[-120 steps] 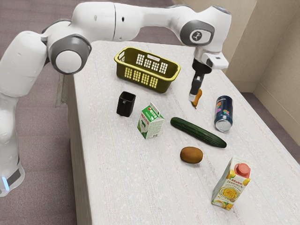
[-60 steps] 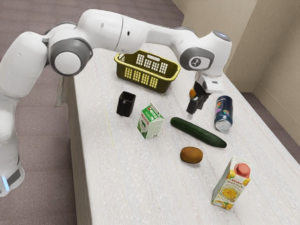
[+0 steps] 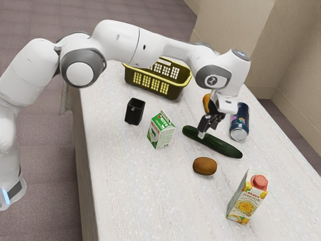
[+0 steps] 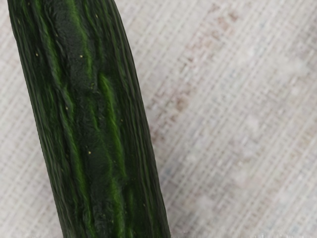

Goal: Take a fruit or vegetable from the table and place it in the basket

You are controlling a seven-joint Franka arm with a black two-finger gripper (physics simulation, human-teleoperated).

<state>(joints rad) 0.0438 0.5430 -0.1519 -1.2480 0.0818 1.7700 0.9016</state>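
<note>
The cucumber (image 4: 94, 124) looks rough, faintly glossy; the basket (image 3: 175, 92), plastic.

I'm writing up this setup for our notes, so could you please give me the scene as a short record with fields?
Place: light tabletop
Gripper: black, at the cucumber, toward its basket-side end
Likely target: cucumber, judging by the gripper's position
Other produce: kiwi; orange-coloured item, partly hidden behind the gripper
Drinks: green-and-white carton; juice carton with red cap; dark blue can
Containers: yellow basket; black cup
Task status: cucumber on the table, outside the basket
</note>
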